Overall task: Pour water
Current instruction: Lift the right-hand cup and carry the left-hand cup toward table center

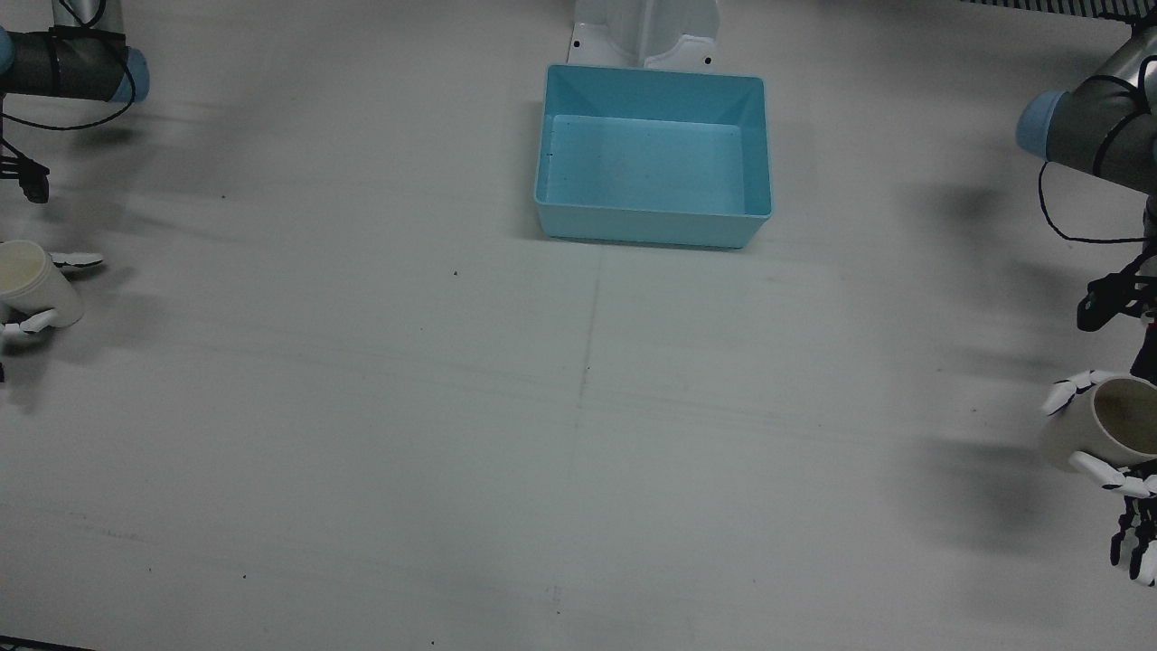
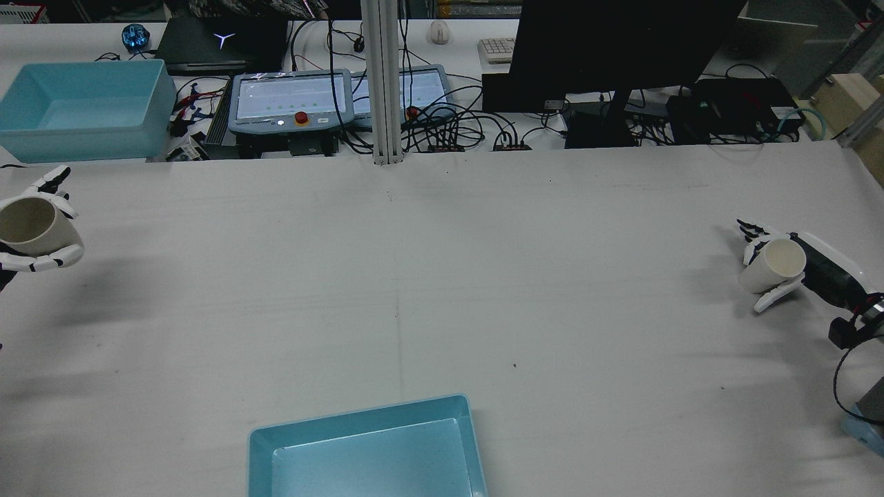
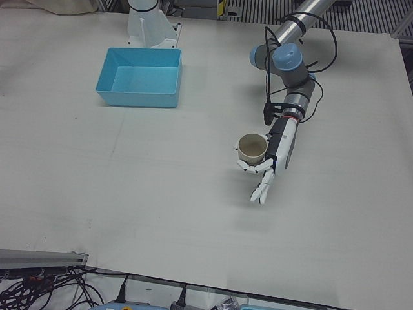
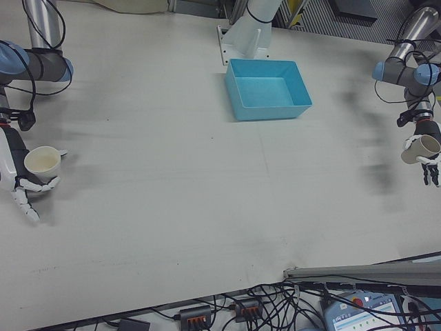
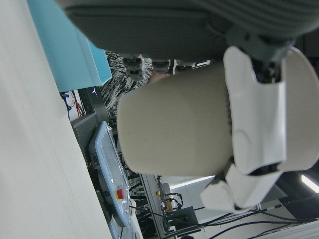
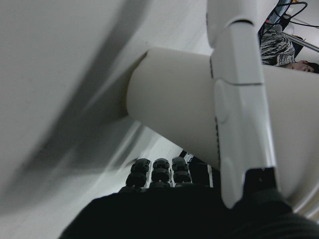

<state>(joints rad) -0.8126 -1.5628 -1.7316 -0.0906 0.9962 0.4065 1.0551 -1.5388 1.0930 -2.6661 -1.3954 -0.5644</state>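
Your left hand [image 2: 38, 238] is wrapped round a cup [image 2: 27, 224] at table's [image 2: 442, 276] far left; blue tub [image 2: 366, 452] sits btwn, near robot; right hand [image 2: 794, 266] grips 2nd cup [image 2: 773, 264], prob. just off the surface.

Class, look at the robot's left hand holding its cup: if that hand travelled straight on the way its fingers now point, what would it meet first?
Probably nothing on the table. In the left-front view the left hand, shut on its cup, points toward the operators' edge of the table, where only bare surface shows. Depth is uncertain.
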